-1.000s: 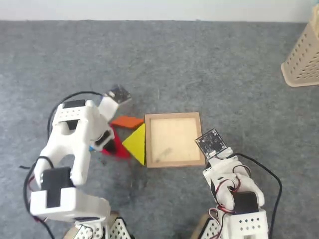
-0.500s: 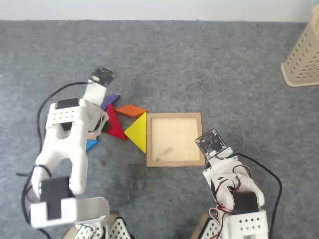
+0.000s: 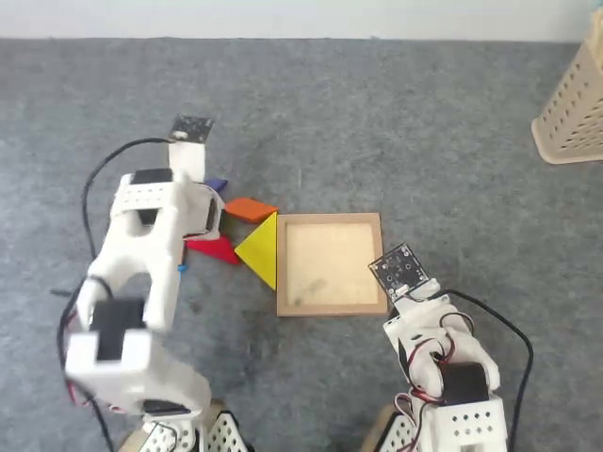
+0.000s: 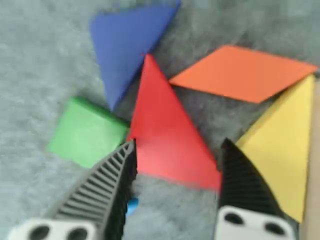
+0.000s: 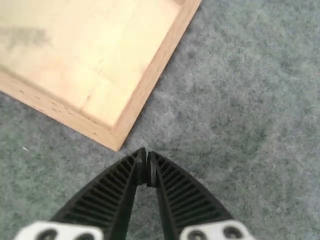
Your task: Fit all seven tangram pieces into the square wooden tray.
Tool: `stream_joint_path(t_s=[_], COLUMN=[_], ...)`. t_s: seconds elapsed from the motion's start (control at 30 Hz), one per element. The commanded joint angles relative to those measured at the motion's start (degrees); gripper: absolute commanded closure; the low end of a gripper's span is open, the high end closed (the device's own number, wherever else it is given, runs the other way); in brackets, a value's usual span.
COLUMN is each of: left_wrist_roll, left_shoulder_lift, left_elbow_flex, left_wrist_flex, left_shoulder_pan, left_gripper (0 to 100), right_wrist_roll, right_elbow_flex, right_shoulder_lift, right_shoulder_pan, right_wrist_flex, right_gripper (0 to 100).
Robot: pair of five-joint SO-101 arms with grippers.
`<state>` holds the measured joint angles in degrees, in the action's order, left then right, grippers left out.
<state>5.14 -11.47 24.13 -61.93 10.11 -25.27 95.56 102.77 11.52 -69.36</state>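
The square wooden tray (image 3: 377,264) lies mid-table with nothing in it; its corner shows in the right wrist view (image 5: 120,125). Left of it lie a yellow triangle (image 3: 260,250), an orange parallelogram (image 3: 250,208), a red triangle (image 3: 216,249) and a dark blue triangle (image 3: 216,185). In the left wrist view my left gripper (image 4: 177,155) hangs open over the red triangle (image 4: 167,137), with the blue triangle (image 4: 125,40), a green square (image 4: 85,132), the orange parallelogram (image 4: 242,72) and the yellow triangle (image 4: 282,150) around it. My right gripper (image 5: 148,167) is shut on nothing, just off the tray's corner.
A perforated cream basket (image 3: 575,104) stands at the far right edge. A small light blue piece (image 4: 132,205) peeks out beside the left finger. Grey carpet covers the table around the tray.
The left arm swung away from the tray, then settled over the pieces. The red triangle shifted and turned. The right arm has kept still.
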Motion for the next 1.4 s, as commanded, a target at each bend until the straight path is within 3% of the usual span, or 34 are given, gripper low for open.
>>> stream_joint_path(t_s=[0.0,0.27,0.8,0.9,1.2,1.37], left_wrist_roll=[-1.85,-1.93,0.7,-2.37,-2.73,-2.64], left_shoulder_lift=[-4.4,-6.51,-8.79,-8.0,3.25,7.91], left_elbow_flex=[-5.76,-8.66,-8.22,-8.13,1.54,6.11], left_wrist_flex=[-3.69,-6.68,-10.55,-8.35,-0.62,-0.7], left_shoulder_pan=[1.23,5.19,4.22,6.24,6.86,5.8], left_gripper=[71,71,71,71,71,71], right_wrist_roll=[-0.62,-0.62,-0.62,-0.62,-0.62,-0.62], right_elbow_flex=[0.88,0.88,0.88,0.88,0.88,0.88], right_shoulder_lift=[1.27,1.27,1.27,1.27,1.27,1.27], right_shoulder_pan=[0.13,0.13,0.13,0.13,0.13,0.13], right_wrist_flex=[-0.4,-0.4,-0.4,-0.4,-0.4,-0.4], right_gripper=[99.1,99.1,99.1,99.1,99.1,99.1])
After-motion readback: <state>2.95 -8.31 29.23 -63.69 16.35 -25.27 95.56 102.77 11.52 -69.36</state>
